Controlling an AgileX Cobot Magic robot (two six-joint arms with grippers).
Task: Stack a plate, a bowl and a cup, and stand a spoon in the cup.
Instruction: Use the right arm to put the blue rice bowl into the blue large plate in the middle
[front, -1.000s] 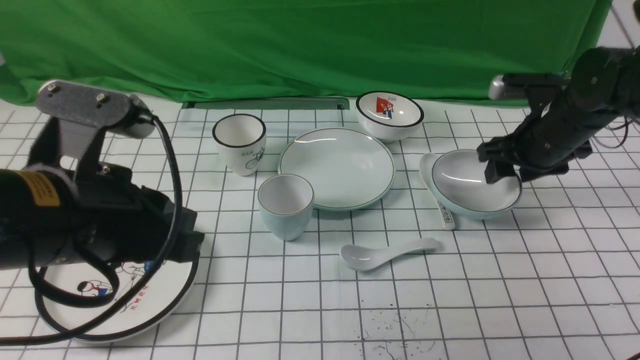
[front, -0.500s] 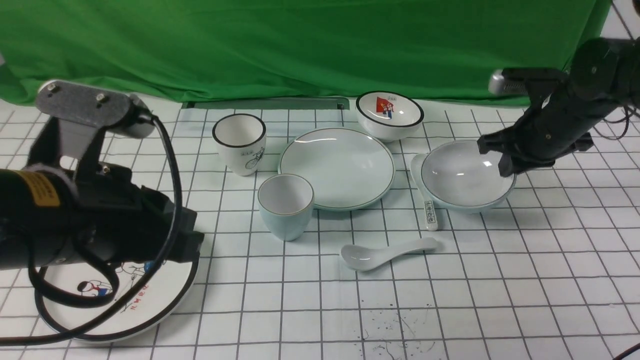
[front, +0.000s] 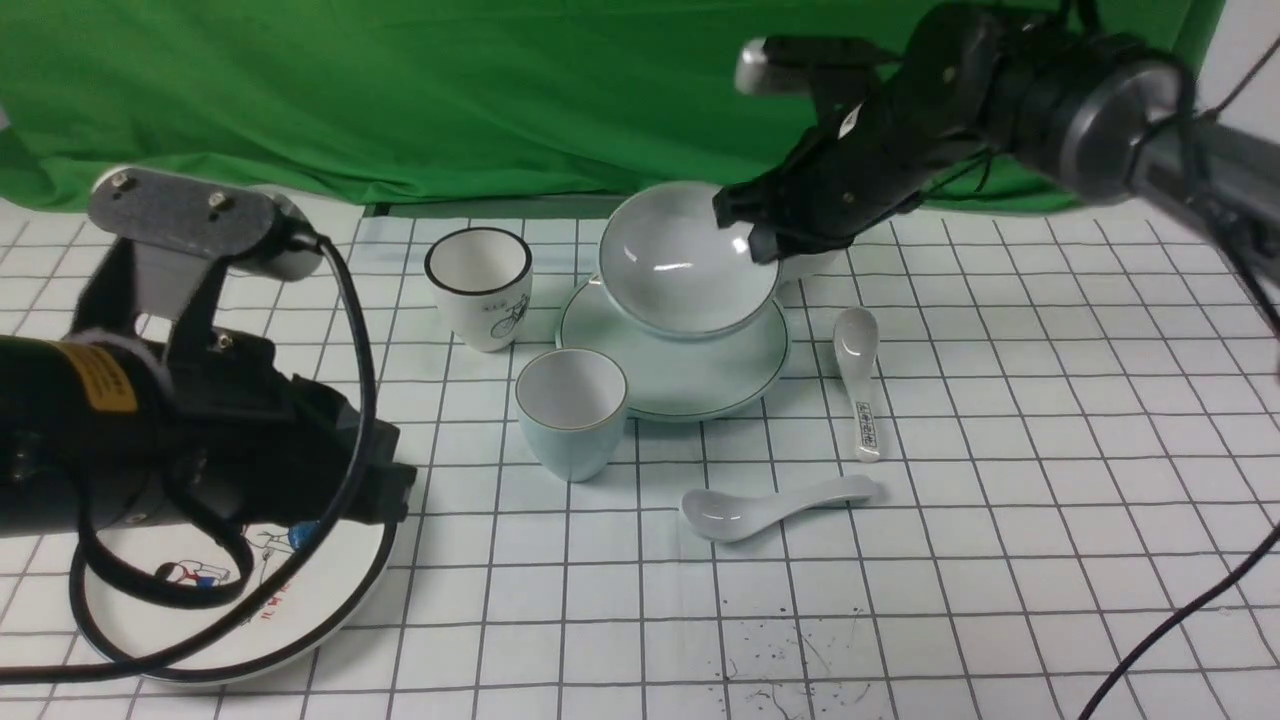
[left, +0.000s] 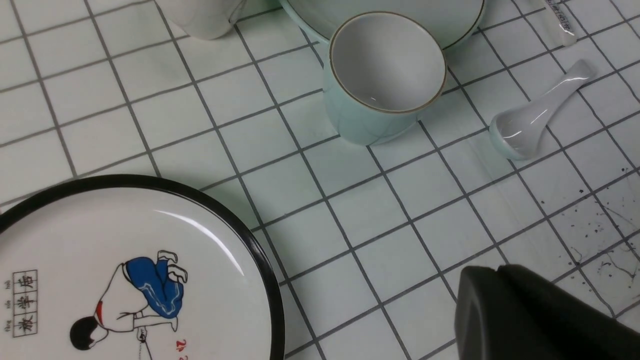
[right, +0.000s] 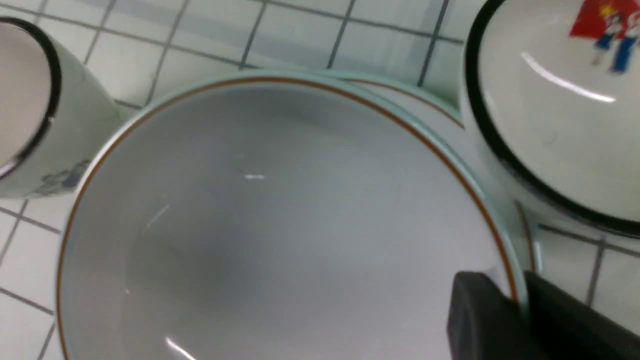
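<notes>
Now right fingers (right: 480, 320) grip the bowl (front: 685, 265) over the plate (front: 740, 385); left fingers (left: 530, 315) unclear.

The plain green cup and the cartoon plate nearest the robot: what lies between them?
Nothing. In the left wrist view, only bare gridded table separates the cup from the cartoon plate.

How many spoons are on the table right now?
2. The plain spoon lies in front of the plate, right of the cup; the printed spoon lies beside the plate's right edge.
</notes>
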